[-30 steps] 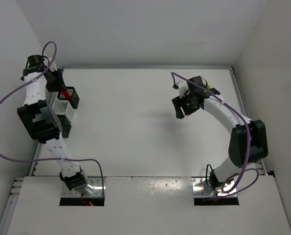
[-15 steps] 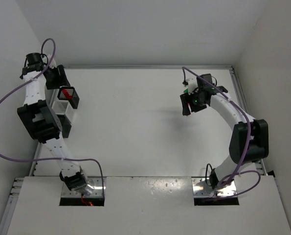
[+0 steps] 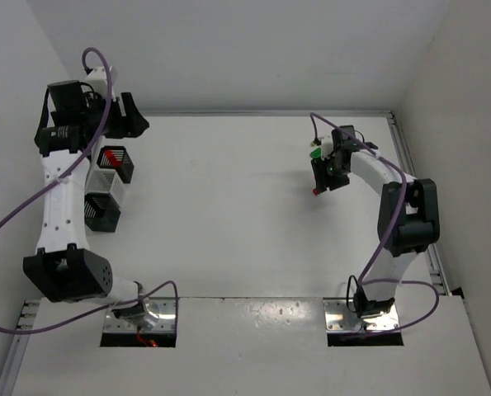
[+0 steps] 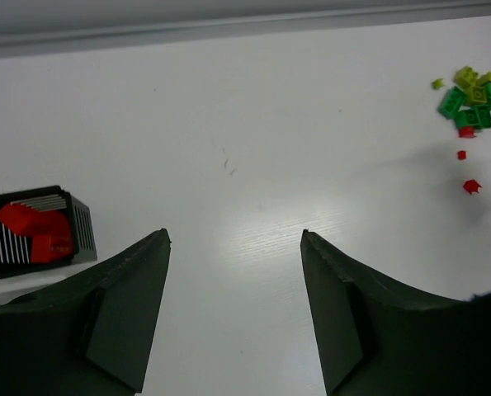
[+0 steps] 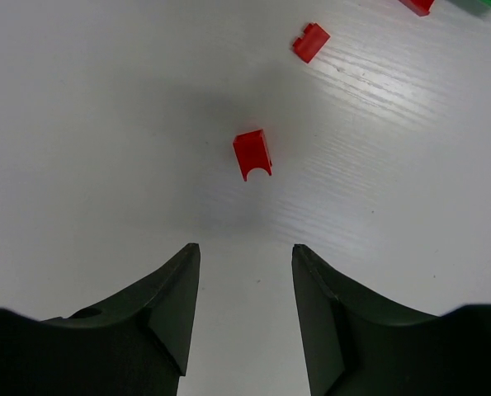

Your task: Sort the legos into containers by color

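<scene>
Against the left edge stand three containers: a black bin [image 3: 115, 162] with red legos [image 4: 37, 229] inside, a white bin [image 3: 101, 181] and a second black bin [image 3: 101, 211]. My left gripper [image 4: 235, 238] is open and empty, raised behind the bins [image 3: 134, 124]. A loose pile of green and yellow-green legos [image 4: 472, 97] lies far right, with small red ones [image 4: 471, 186] beside it. My right gripper [image 5: 245, 247] is open just short of a red lego [image 5: 252, 153], hovering near it [image 3: 321, 183] in the top view.
Two more red legos [image 5: 311, 41] lie beyond the near one in the right wrist view. White walls close in the table at the back and sides, and a rail [image 3: 410, 165] runs along the right edge.
The left arm has lifted up and back from the bin with red legos, its jaws opening wider. The right gripper has moved right toward the red lego and its jaws have narrowed.
</scene>
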Motion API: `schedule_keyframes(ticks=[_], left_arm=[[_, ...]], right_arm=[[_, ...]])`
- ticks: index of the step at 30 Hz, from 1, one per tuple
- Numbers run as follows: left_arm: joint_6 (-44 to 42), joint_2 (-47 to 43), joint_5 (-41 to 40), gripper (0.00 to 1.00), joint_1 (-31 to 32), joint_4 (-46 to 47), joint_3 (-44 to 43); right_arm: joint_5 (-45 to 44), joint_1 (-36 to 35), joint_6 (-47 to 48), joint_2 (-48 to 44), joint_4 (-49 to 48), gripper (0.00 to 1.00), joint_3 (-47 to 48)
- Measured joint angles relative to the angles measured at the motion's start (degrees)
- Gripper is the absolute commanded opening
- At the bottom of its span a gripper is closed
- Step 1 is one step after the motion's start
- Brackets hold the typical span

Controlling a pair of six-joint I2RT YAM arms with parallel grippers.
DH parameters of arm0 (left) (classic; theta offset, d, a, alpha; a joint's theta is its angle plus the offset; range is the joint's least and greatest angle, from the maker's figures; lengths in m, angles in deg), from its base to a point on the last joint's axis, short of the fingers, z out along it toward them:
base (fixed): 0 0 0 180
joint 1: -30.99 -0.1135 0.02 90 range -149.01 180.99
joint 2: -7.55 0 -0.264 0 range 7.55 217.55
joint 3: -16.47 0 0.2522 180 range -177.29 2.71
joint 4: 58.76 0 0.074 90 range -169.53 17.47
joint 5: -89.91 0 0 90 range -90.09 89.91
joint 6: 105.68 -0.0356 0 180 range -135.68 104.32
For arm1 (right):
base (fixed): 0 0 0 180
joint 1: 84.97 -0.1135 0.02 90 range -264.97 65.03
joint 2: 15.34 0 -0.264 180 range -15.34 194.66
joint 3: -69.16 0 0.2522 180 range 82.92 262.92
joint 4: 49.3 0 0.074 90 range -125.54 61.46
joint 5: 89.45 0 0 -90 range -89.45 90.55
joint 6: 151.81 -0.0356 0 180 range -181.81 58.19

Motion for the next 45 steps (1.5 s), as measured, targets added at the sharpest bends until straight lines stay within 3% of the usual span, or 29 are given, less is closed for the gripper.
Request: schedule_keyframes(ticks=[5, 22, 29, 33, 37, 42, 45], left_arm=[[0.2, -3.1, 0.2, 0.73, 1.9, 0.9, 0.4], [2.1, -0.1, 1.3, 0.77, 3.1, 0.5, 1.8], [2.6, 0.2, 2.0, 0.78, 3.4, 0.7, 1.9], [2.6, 0.1, 2.3, 0.78, 4.2, 1.1, 4.4], [2.6, 0.0, 2.4, 0.78, 4.9, 0.7, 8.0], [2.5, -1.6, 5.5, 0.78, 4.9, 2.3, 13.6], [2.8, -5.1, 11.7, 0.81, 5.0, 6.3, 21.0]], right_arm=[[-0.7, -0.3, 0.0, 3.9, -0.8, 0.49, 0.6], [-2.0, -1.3, 3.3, 12.9, -2.0, 0.51, 6.2], [-2.6, -2.1, 4.0, 13.5, -3.2, 0.46, 6.2], [-3.2, -2.1, 4.2, 14.6, -3.7, 0.36, 6.5], [-3.1, -2.2, 4.6, 15.1, -4.2, 0.15, 7.3], [-2.0, -2.3, 4.9, 14.9, -4.1, 0.09, 7.2], [4.2, -2.0, 4.1, 12.9, -2.7, 0.08, 6.6]])
